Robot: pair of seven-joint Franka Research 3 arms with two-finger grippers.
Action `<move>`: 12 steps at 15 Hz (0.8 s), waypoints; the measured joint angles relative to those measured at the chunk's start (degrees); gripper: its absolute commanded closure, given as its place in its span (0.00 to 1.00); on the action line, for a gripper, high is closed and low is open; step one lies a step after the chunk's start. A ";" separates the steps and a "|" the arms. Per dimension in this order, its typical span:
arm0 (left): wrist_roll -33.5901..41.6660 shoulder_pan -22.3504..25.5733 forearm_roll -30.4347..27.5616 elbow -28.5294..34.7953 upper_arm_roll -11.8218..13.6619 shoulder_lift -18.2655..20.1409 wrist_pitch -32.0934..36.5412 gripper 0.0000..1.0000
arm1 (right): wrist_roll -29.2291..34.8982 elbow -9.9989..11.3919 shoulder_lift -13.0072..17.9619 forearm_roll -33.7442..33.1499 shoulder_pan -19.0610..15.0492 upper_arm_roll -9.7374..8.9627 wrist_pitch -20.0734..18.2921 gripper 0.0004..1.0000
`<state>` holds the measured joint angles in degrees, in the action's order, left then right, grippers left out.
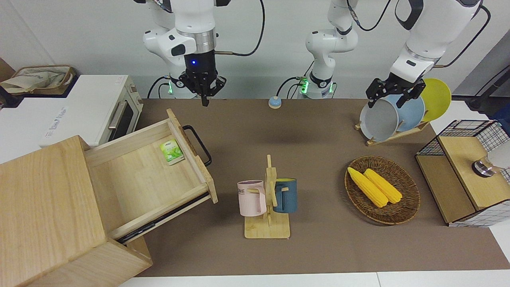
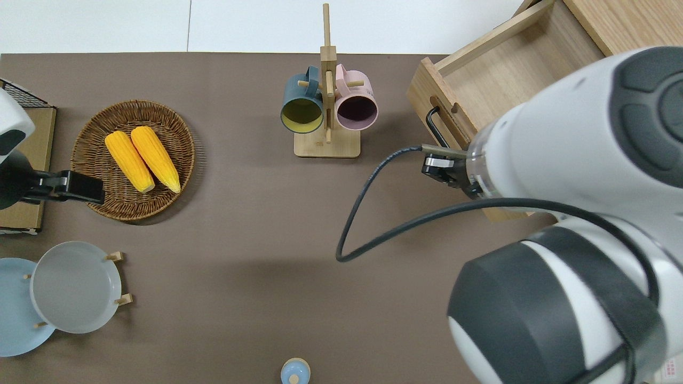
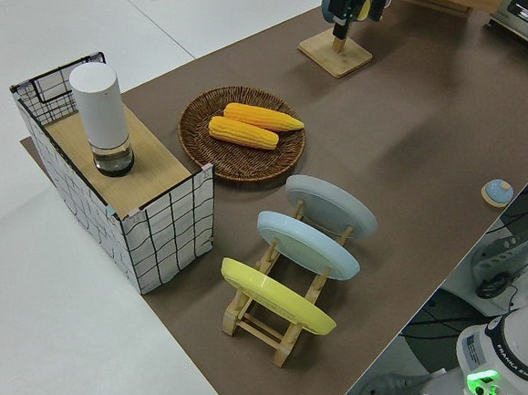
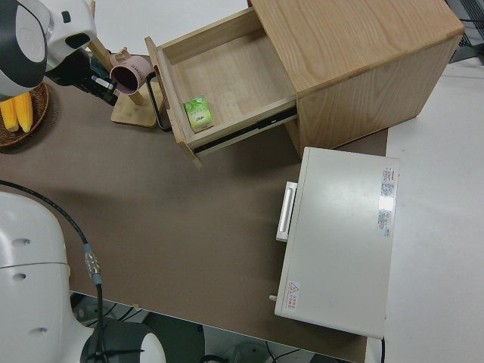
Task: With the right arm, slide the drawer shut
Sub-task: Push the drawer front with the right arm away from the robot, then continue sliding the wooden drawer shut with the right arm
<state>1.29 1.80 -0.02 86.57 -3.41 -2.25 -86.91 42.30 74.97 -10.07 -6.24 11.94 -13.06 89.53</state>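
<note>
The drawer [image 1: 143, 175] of the big pale wooden box [image 1: 44, 215] stands pulled out, with its black loop handle [image 1: 198, 144] toward the table's middle. It also shows in the overhead view [image 2: 496, 80] and the right side view [image 4: 227, 83]. A green packet [image 1: 171, 151] lies inside it. My right gripper [image 1: 205, 100] hangs in the air, fingers down and together, holding nothing. In the overhead view its wrist [image 2: 440, 168] is over the brown mat just beside the drawer's handle [image 2: 435, 120], and the fingers show at the arm's tip. My left gripper [image 1: 392, 99] is parked and open.
A white toaster oven [image 1: 79, 111] stands beside the wooden box, nearer to the robots. A mug rack [image 1: 267, 199] with two mugs stands mid-table. A basket [image 1: 402, 213] with corn, a plate rack [image 1: 398, 113] and a wire crate [image 1: 466, 171] are at the left arm's end.
</note>
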 measured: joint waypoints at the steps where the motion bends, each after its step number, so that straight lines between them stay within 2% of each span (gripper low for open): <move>1: 0.00 0.00 0.00 0.00 0.00 0.00 0.00 0.01 | 3.27 0.16 -0.94 -0.01 0.68 0.01 1.24 1.00; 4: 0.00 0.00 0.00 0.00 0.00 0.00 0.00 0.01 | 11.11 1.72 -3.44 -0.01 1.39 0.05 3.64 1.00; 8: 0.00 0.00 0.00 0.00 0.00 0.00 0.00 0.01 | 25.92 2.97 -7.71 0.11 2.27 0.06 6.13 1.00; 12: 0.00 0.00 0.00 0.00 0.00 0.00 0.00 0.01 | 35.54 3.95 -10.66 0.20 3.80 0.06 8.56 1.00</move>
<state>1.29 1.80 -0.02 86.57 -3.41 -2.25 -86.91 77.84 78.92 -20.73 -6.04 15.74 -13.00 98.09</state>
